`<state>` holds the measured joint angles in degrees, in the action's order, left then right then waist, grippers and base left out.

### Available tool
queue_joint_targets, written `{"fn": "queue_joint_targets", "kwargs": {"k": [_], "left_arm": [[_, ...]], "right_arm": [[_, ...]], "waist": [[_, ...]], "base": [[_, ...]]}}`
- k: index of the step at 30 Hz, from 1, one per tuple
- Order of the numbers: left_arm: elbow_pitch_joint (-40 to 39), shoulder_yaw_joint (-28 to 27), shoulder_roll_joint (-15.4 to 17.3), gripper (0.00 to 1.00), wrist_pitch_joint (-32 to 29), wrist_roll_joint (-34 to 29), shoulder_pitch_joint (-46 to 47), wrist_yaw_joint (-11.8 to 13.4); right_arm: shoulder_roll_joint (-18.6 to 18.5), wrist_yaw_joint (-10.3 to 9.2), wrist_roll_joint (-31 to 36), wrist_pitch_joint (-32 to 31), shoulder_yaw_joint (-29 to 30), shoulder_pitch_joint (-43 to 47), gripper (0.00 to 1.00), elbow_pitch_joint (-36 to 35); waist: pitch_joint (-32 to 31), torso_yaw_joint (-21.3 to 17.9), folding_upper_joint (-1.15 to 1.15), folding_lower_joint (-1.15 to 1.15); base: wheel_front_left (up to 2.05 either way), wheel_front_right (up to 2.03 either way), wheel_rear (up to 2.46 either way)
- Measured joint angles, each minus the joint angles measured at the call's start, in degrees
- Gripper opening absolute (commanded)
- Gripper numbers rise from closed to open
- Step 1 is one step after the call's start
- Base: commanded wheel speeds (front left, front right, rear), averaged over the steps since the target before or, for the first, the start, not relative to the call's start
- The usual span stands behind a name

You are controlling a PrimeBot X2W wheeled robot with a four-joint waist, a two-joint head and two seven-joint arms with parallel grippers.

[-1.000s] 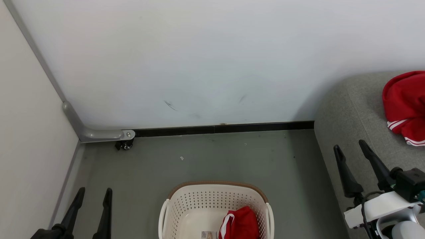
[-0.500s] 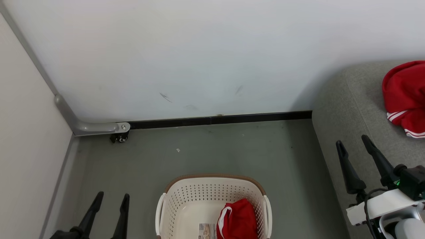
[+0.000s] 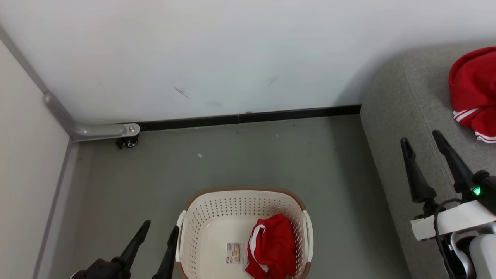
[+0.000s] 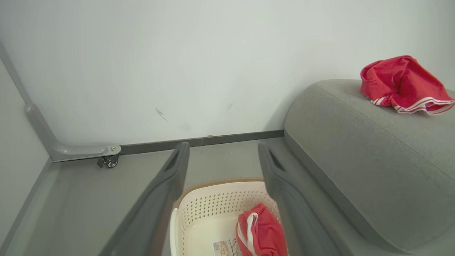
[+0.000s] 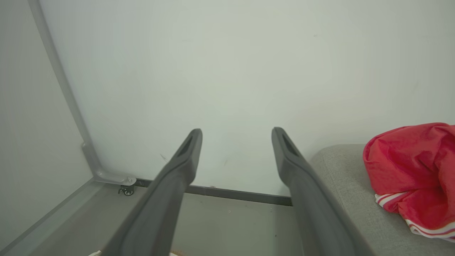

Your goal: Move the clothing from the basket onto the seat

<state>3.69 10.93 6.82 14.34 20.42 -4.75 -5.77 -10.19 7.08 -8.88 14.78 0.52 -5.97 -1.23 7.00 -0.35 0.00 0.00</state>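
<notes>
When planning the reach for the red garment [image 3: 271, 248] lying in the basket [image 3: 242, 189], treat the left end effector [image 3: 161, 226] as the nearer tool: parked just beside the left side of the basket, fingers [image 3: 169, 252] spread wide, holding nothing. Locate the garment as a bunched heap in the right half of the basket, lying against the right wall, beside the paper label [image 3: 233, 252] on the basket bottom, white trim turned towards that label. Read the bearing from the left end effector as rightwards across the basket and downwards past the left rim. Read the long axis of the heap as running roughly from the far wall towards the near rim, parallel to the right wall; probably best taken with the fingers set across that axis. Confirm in the left wrist view: garment low between the two fingers, closer to the right one. Note the right end effector [image 3: 420, 136]: likewise spread and empty, hovering over the left edge of the seat [image 3: 395, 128], well apart from the basket and farther from the garment. Disregard the second red garment [image 3: 472, 89], already resting on the seat top towards its far edge. Locate the basket on the floor [image 3: 271, 155], off the seat's left edge. Expect sag in the soft fabric; raise clear of the rim before carrying rightwards to the seat.
</notes>
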Motion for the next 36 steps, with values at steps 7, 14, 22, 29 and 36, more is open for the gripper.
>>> {"fn": "queue_joint_targets", "kwargs": {"k": [7,14,22,29,36], "left_arm": [[2.23,3.32,-0.62,1.00,-1.25,-1.08,3.41,-0.51],[5.58,6.54,-0.85,1.00,-2.89,-1.91,7.23,-0.97],[9.01,8.53,-1.16,1.00,-4.57,-1.91,11.94,-1.02],[12.38,10.28,-1.52,1.00,-6.00,-1.90,16.52,-1.38],[16.14,12.16,-1.98,1.00,-7.42,-1.88,21.55,-1.45]], "right_arm": [[-0.48,0.00,0.00,0.00,0.24,-3.31,1.00,-0.90],[-0.77,0.00,0.81,0.00,-0.52,-7.83,1.00,-2.05],[-0.81,0.00,0.81,0.00,-1.57,-11.70,1.00,-2.80],[-0.70,0.00,0.76,0.00,-2.03,-14.58,1.00,-3.65],[0.03,0.00,0.23,0.00,-2.14,-17.14,1.00,-3.92]], "waist": [[3.32,-0.86,0.00,0.00],[6.97,-1.68,0.00,0.00],[11.46,-2.51,0.00,0.00],[15.58,-3.25,0.00,0.00],[20.39,-4.18,0.00,0.00]], "base": [[0.00,0.00,0.00],[0.00,0.00,0.00],[0.00,0.00,0.00],[0.00,0.00,0.00],[0.00,0.00,0.00]]}}
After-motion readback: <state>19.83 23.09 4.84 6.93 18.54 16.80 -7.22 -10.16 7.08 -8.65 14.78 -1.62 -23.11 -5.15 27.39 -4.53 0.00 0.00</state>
